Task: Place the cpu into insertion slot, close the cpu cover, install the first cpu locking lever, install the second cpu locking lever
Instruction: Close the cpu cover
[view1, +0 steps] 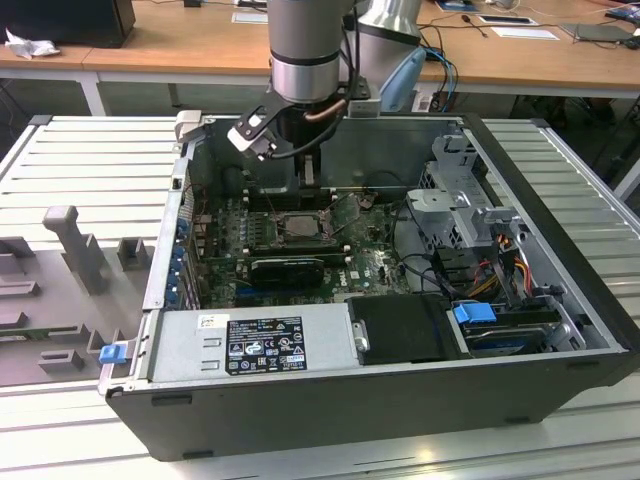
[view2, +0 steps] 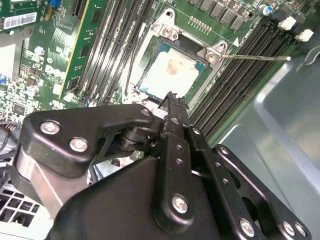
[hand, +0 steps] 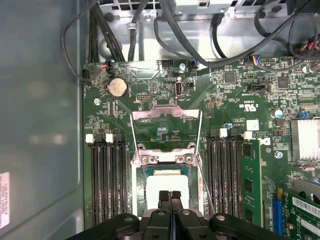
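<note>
The cpu (hand: 167, 181) lies flat in the insertion slot (hand: 140, 172), its pale face up; the second wrist view shows the cpu (view2: 172, 70) inside the slot's silvery rim (view2: 214, 54). The cpu cover (hand: 165, 114), a thin metal frame with a large cut-out, stands folded back from the slot on its hinge. My gripper (hand: 170, 196) hangs just above the chip's near edge with its fingertips pressed together and nothing between them. A thin locking lever (hand: 206, 186) sticks out loose beside the slot, and the lever (view2: 255, 57) also shows in the second wrist view. In the exterior view my gripper (view1: 308, 188) is over the slot (view1: 297, 228).
Black memory slots (hand: 107, 180) flank the socket on both sides. The grey case wall (hand: 40, 125) is close by. A grey power supply box (view1: 250, 345), a black expansion card (view1: 288, 268), drive cages and cable bundles (view1: 470, 240) fill the rest of the case.
</note>
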